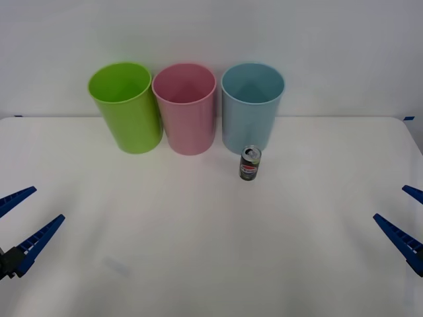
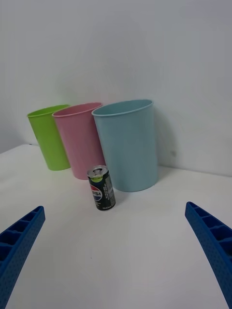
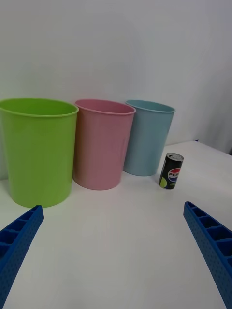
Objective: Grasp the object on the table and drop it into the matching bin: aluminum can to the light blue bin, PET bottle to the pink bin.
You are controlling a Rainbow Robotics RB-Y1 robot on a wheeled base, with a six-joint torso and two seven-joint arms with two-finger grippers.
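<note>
Standing can (image 1: 250, 164) between parted grippers

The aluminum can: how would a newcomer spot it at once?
On the white table, three tall bins line the far edge. The aluminum can stands upright just before the light blue bin. It alone is small and dark, with a silver top.

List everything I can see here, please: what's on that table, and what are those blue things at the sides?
lime green bin: one, far side of the table, leftmost of the row.
pink bin: one, middle of the row.
light blue bin: one, rightmost.
aluminum can: one, dark with silver top, upright just before the light blue bin.
table: one, white.
left gripper: blue ribbed fingers, open, near left edge.
right gripper: blue, open, near right edge.
</note>
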